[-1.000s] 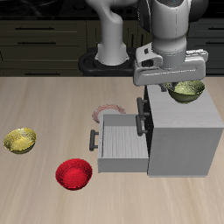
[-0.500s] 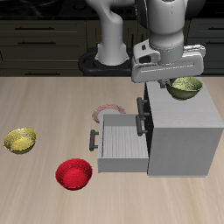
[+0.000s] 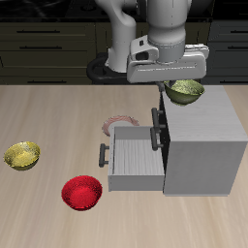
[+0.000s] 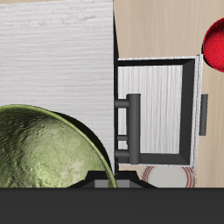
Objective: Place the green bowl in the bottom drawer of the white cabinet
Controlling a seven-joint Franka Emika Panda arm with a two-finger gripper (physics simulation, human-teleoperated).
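My gripper [image 3: 181, 84] is shut on the rim of the green bowl [image 3: 185, 93] and holds it in the air above the top of the white cabinet [image 3: 203, 145], near the cabinet's drawer-face edge. The bowl fills much of the wrist view [image 4: 44, 149], glossy and mottled inside. The bottom drawer [image 3: 131, 160] stands pulled out, open and empty, with its black bar handle [image 3: 103, 154] at its front. In the wrist view the drawer's inside [image 4: 162, 105] shows beside the cabinet top [image 4: 57, 52], beyond the upper drawers' black handles [image 4: 131, 127].
A red bowl [image 3: 82, 193] sits near the table's front edge, close to the open drawer; it also shows in the wrist view [image 4: 214, 39]. A yellow bowl [image 3: 22, 155] sits farther off. A pinkish round plate [image 3: 116, 122] lies behind the drawer.
My gripper has risen and carried the green bowl across the cabinet top towards the drawer side. The drawer and the other bowls have not moved.
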